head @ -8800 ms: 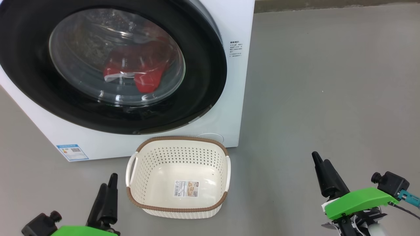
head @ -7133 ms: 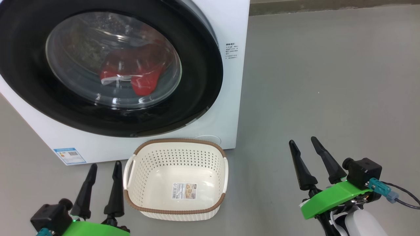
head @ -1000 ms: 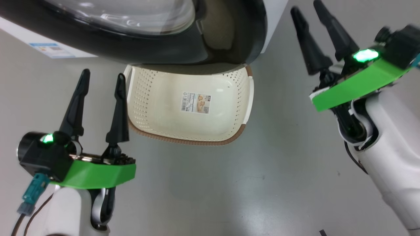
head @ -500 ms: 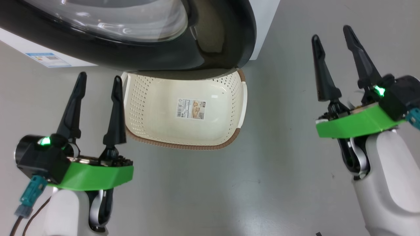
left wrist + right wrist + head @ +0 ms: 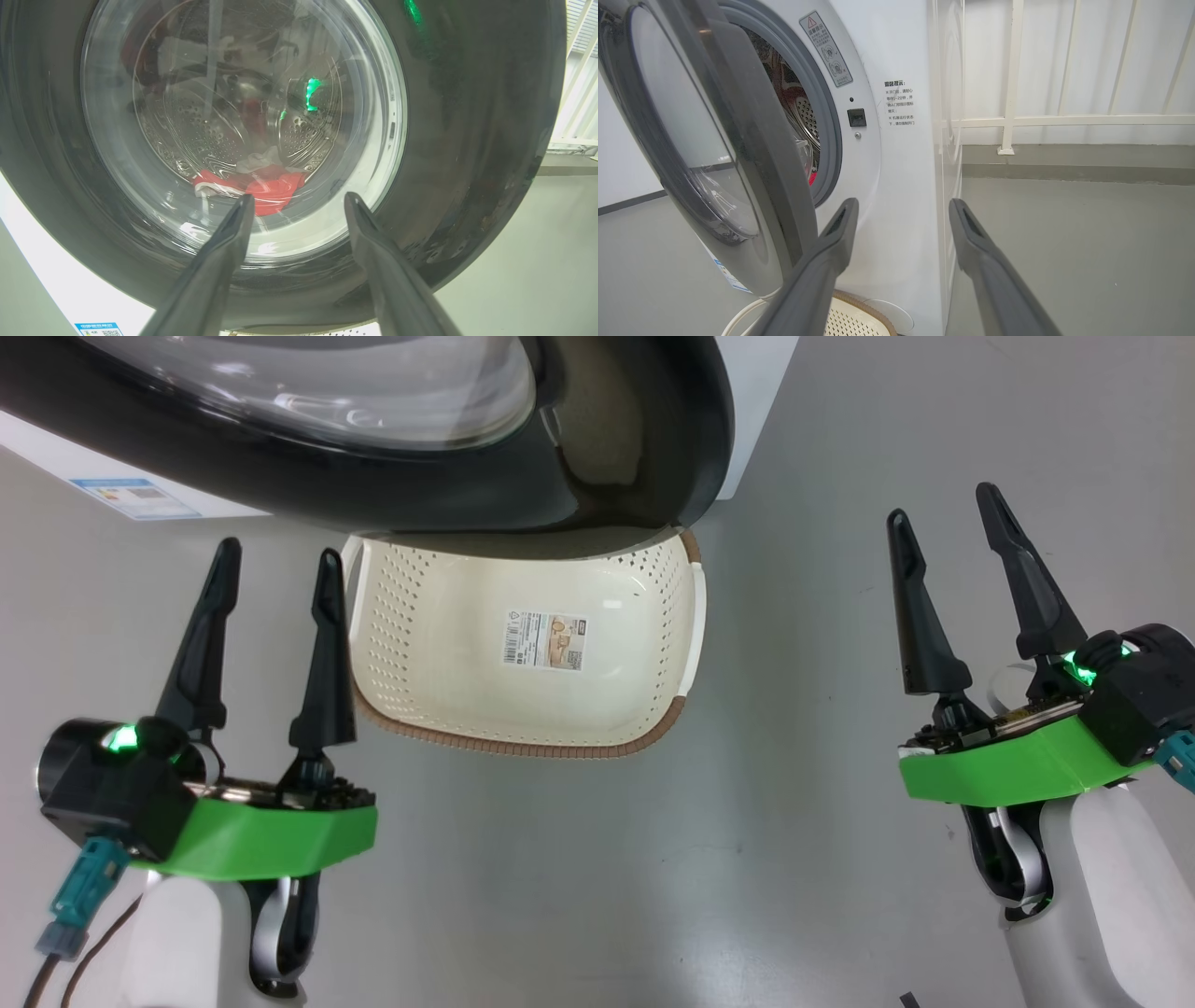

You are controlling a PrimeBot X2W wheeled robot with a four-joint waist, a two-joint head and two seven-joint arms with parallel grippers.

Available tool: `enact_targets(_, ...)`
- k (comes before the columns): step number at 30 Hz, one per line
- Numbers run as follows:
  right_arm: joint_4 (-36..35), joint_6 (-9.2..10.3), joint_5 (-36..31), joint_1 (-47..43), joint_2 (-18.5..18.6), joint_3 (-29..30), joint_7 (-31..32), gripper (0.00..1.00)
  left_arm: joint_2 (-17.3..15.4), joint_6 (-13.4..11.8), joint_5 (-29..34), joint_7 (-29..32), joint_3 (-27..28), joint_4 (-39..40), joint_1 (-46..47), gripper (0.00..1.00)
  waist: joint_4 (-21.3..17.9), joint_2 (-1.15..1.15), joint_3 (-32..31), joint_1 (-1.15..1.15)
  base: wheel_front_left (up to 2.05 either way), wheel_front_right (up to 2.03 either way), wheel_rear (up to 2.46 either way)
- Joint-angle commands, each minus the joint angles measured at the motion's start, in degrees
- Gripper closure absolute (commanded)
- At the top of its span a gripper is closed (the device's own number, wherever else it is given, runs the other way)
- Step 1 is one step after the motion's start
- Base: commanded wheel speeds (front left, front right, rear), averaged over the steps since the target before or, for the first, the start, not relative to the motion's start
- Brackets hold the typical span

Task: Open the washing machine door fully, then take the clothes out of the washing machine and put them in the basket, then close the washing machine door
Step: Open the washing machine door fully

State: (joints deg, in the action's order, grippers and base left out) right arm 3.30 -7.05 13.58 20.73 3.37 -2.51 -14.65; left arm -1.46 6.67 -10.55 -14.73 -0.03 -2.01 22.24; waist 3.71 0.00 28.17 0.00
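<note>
Clearly the washing machine door [image 5: 392, 497] stands ajar.

Ahead of the jaws of the left gripper [image 5: 278, 551], the washing machine door [image 5: 373, 490] is a glossy, mirror-like black ring round clear bulging glass. Behind it are a shiny perforated steel drum [image 5: 196, 130] and the soft red cloth clothes [image 5: 273, 189]. Between the two pairs of jaws, the basket [image 5: 401, 635] is smooth cream perforated plastic with a brown woven-look rim and a paper label [image 5: 545, 641]. Left of the jaws of the right gripper [image 5: 943, 504], the washing machine [image 5: 901, 196] casing is smooth white, its door seal [image 5: 829, 121] matt grey rubber. The floor [image 5: 653, 859] is smooth grey with a dull sheen.
</note>
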Motion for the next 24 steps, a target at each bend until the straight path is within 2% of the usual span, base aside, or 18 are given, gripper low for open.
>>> enact_targets(1,-1.5,-0.44,-0.1,-1.1,-0.5,-1.3,-0.3,0.00,-1.4,0.3,0.3,-0.3,1.7,1.7,-0.8,0.00,0.0,0.00,0.1,0.00,0.00,0.00,0.00)
enact_targets(24,-1.7,-0.44,-0.6,-0.4,-0.5,-2.2,-0.3,0.00,-1.4,0.3,0.3,-0.3,1.3,1.5,-0.4,0.00,0.1,0.00,0.8,0.00,0.00,0.00,0.00)
